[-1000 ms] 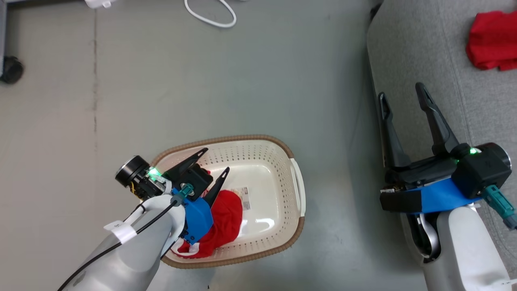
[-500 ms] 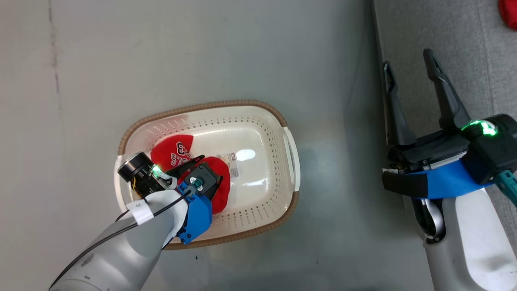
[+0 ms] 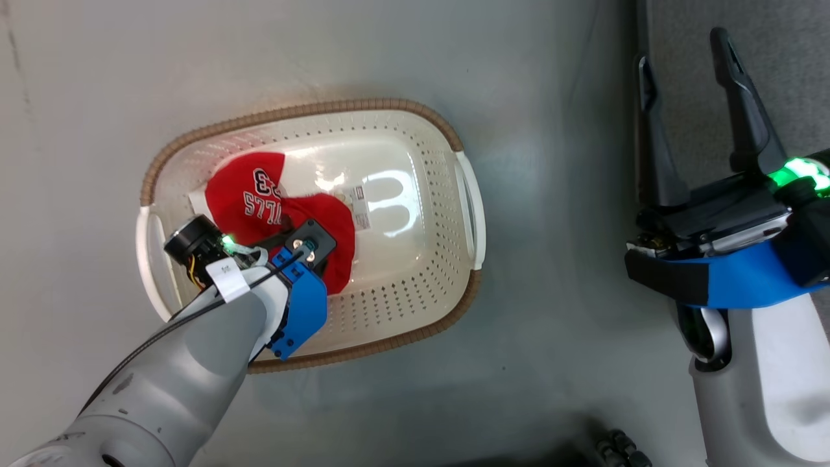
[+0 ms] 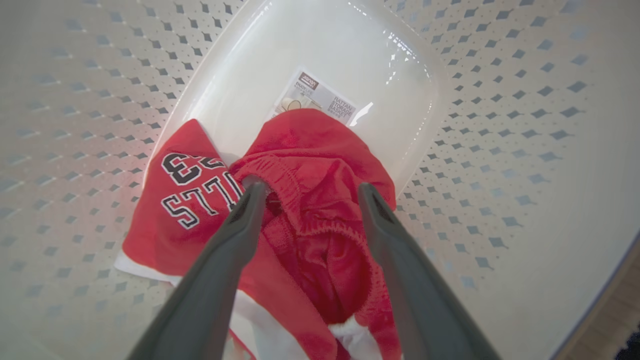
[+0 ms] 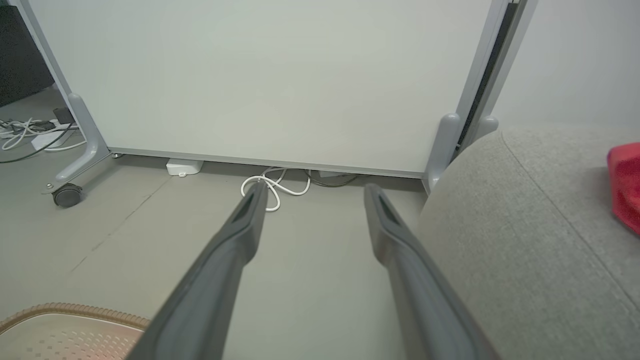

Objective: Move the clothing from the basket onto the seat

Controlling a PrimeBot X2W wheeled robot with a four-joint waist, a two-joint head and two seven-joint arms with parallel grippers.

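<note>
Red clothing point(image 3: 249, 194) lies in the cream basket point(image 3: 402, 110): a flat part with a black-and-white "23" and lettering point(image 4: 172, 200), and a bunched part with an elastic band point(image 4: 320, 150). I cannot tell whether these are one garment or two. My left gripper point(image 4: 311, 190) reaches down into the basket point(image 4: 500, 150), open, its fingers either side of the bunched band. In the head view its wrist point(image 3: 305, 250) covers the fingers. My right gripper point(image 3: 687, 71) hangs open and empty beside the grey sofa point(image 3: 797, 65). Another red garment point(image 5: 625, 185) lies on the sofa point(image 5: 525, 225).
The basket stands on a grey floor point(image 3: 551, 324), its barcode sticker point(image 4: 320, 97) bare on the bottom. Past my right gripper point(image 5: 315, 190) a white panel on wheeled feet point(image 5: 67, 195) stands, with a looped white cable point(image 5: 272, 187) at its base.
The head camera has moved, so the whole picture has shifted. My left gripper has gone from above the basket's rim down onto the red clothing. The right gripper stays open.
</note>
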